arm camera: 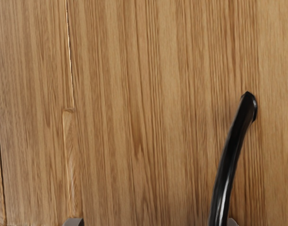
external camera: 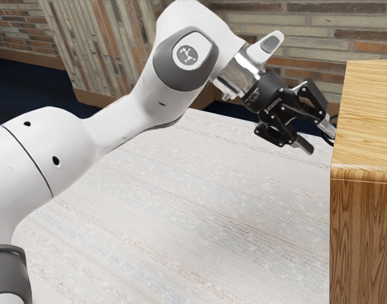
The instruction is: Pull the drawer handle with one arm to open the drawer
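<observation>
Right now your hand hangs just short of the wooden drawer front, its fingers spread wide and holding nothing. The black handle lies directly ahead of it, but off to one side, close by one fingertip rather than centred in the gap. Shift the hand sideways until the bar sits midway between the fingers, ease forward so both reach past it, and only then close. Pull straight back from the cabinet, level over the tabletop, so the bar does not slip out.
</observation>
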Tool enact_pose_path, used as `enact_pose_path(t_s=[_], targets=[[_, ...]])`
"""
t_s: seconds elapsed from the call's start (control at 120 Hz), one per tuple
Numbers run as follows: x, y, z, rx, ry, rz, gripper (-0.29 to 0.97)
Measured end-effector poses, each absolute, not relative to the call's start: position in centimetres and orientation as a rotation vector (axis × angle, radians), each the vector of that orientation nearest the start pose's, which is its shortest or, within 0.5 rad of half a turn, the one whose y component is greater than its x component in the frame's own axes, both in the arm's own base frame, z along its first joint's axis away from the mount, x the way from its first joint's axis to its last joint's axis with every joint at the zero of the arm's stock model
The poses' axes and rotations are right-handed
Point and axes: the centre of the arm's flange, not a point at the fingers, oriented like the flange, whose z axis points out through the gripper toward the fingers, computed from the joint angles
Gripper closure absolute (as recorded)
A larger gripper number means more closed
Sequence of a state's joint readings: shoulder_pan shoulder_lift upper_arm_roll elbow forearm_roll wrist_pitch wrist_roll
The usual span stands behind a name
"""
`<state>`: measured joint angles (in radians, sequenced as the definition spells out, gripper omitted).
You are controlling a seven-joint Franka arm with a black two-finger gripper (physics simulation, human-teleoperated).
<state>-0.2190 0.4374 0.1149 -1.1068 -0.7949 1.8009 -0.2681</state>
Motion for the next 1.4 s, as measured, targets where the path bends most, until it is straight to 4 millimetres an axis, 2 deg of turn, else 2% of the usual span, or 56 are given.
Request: enact_pose_path(t_s=[0.083, 0.2, 0.4, 0.483, 0.567, 0.642, 1.033, 1.3, 1.4], targets=[[68.7, -15.5, 62.0, 2.366, 0.280, 0.127, 0.47], [67.7, -14.6, 63.4, 2.400, 0.295, 0.156, 0.59], [65.3, -11.1, 64.7, 2.422, 0.360, 0.162, 0.71], [63.7, -9.3, 65.6, 2.419, 0.389, 0.169, 0.74], [63.1, -7.6, 65.6, 2.420, 0.420, 0.172, 0.75], [62.9, -7.1, 65.3, 2.433, 0.426, 0.171, 0.75], [60.0, -1.1, 66.4, 2.476, 0.489, 0.223, 0.75], [58.6, 1.7, 66.5, 2.512, 0.527, 0.253, 0.76], [58.6, 2.1, 66.2, 2.521, 0.528, 0.252, 0.77]])
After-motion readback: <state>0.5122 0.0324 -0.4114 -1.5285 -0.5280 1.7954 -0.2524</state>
